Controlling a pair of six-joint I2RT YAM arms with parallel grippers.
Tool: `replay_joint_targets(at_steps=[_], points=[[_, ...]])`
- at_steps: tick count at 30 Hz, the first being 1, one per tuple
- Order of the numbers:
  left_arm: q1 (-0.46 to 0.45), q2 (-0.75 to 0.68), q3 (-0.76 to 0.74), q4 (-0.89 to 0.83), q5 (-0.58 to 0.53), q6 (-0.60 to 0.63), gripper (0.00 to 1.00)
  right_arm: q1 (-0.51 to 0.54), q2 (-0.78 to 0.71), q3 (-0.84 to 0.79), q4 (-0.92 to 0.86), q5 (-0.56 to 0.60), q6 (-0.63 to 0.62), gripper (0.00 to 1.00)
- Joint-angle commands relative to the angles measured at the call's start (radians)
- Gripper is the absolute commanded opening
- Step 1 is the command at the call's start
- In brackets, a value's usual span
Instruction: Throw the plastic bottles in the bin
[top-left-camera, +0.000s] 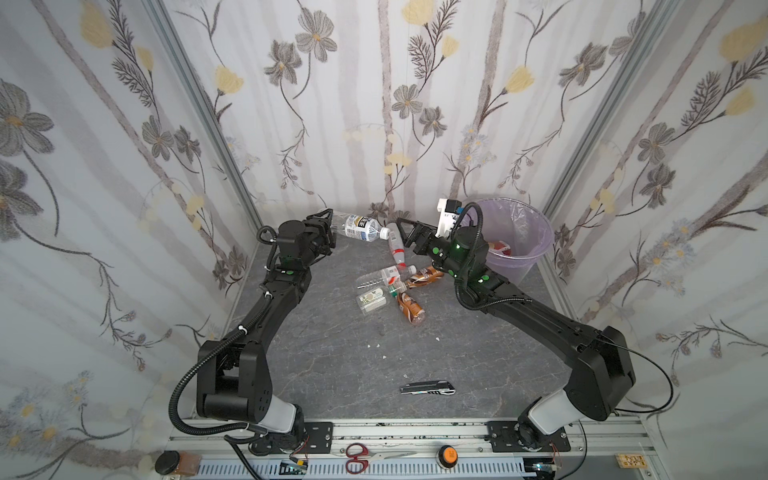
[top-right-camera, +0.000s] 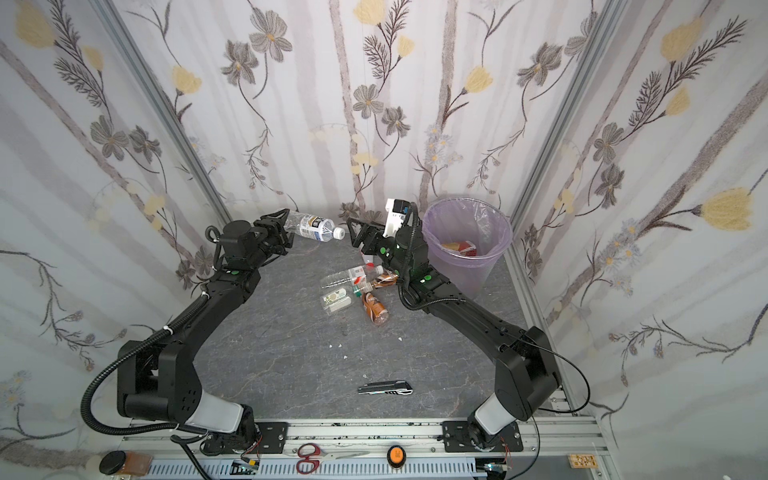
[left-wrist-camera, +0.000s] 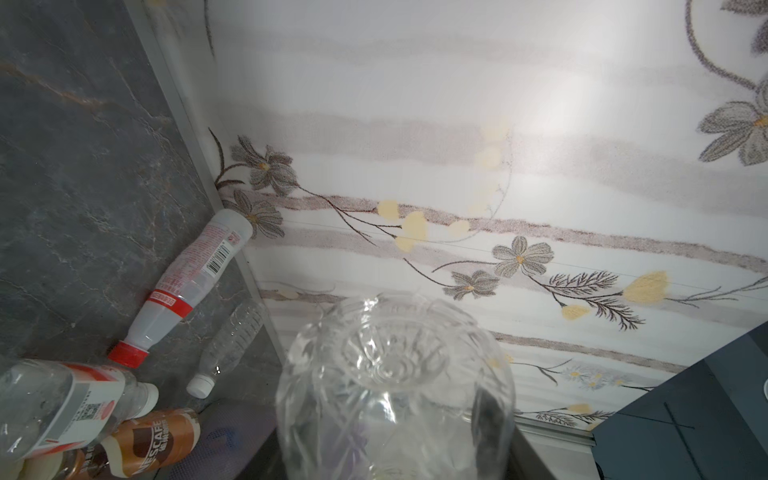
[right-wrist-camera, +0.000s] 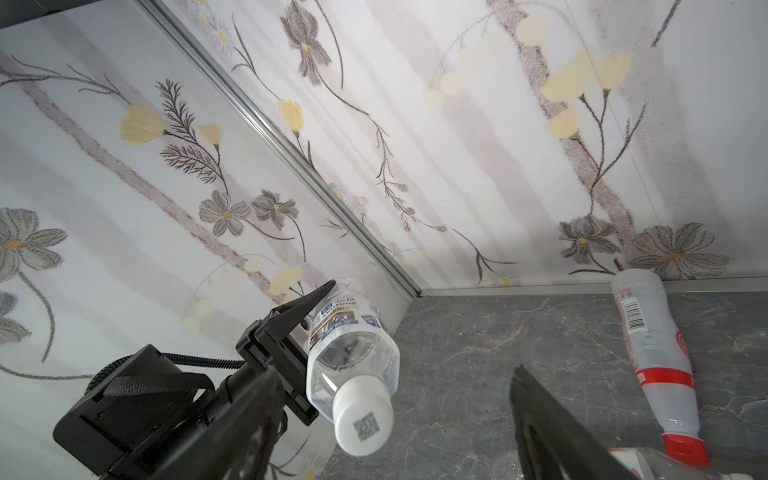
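One knife (top-left-camera: 428, 387) lies nearest you. Beyond it, several bottles (top-left-camera: 390, 286) are heaped together. Farther back, your left gripper (top-left-camera: 331, 229) is clamped on a clear bottle (top-left-camera: 361, 227), held above the table (top-left-camera: 324, 365). Your right gripper (top-left-camera: 409, 237) has its jaws apart, empty, beside a red-capped bottle (top-left-camera: 397, 247). The bin (top-left-camera: 540, 245) stands far right.

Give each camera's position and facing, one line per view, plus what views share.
Both top views: high at the front, looking down on table, both arms and bin.
Left wrist: behind the left gripper, facing the back wall past the clear bottle it holds.
Right wrist: behind the right gripper, facing the back-left corner; both own fingers show.
Shared: every view shows the clear bottle.
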Motion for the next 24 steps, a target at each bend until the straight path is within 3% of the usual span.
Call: replay_joint_targets(at_steps=[1, 17, 24], points=[[-0.015, -0.002, 0.006, 0.079, -0.042, -0.047, 0.46, 0.006, 0.029, 0.006, 0.095, -0.062, 0.047, 0.81], [-0.062, -0.017, -0.012, 0.097, -0.093, -0.045, 0.46, 0.038, 0.092, 0.036, 0.098, -0.079, 0.057, 0.66], [-0.071, -0.030, -0.023, 0.099, -0.107, -0.047, 0.46, 0.038, 0.096, 0.042, 0.084, -0.062, 0.051, 0.52]])
